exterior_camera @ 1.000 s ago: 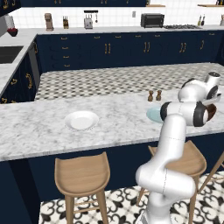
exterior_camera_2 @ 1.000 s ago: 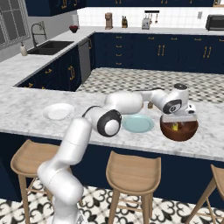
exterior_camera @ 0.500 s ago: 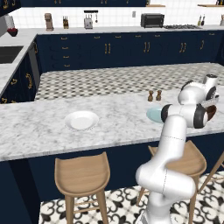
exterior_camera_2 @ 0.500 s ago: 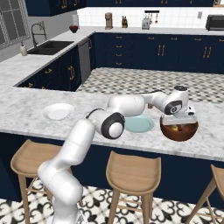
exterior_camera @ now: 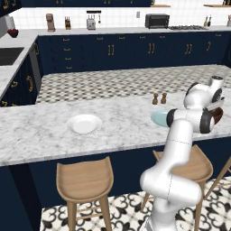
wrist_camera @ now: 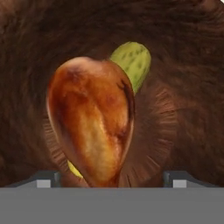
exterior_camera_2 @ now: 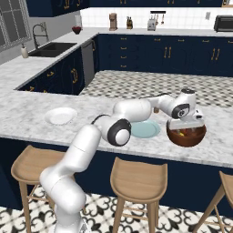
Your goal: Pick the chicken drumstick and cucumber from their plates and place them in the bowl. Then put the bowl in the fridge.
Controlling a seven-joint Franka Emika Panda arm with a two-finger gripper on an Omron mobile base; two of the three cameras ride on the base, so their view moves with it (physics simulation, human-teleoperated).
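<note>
Your end effector (wrist_camera: 109,177) hangs with jaws spread wide just above the drumstick (wrist_camera: 92,127), holding nothing. The drumstick lies in the bowl (exterior_camera_2: 186,135) over the cucumber (wrist_camera: 131,63). Beyond, the bowl sits on the tabletop (exterior_camera_2: 27,113) beside the blue plate (exterior_camera_2: 144,129).

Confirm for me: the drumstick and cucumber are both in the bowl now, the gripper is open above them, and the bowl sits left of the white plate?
Not quite. In the right base view the bowl sits right of the teal plate; the white plate is far to the left. The rest holds: the hand view shows drumstick and cucumber in the bowl, gripper open.
</note>
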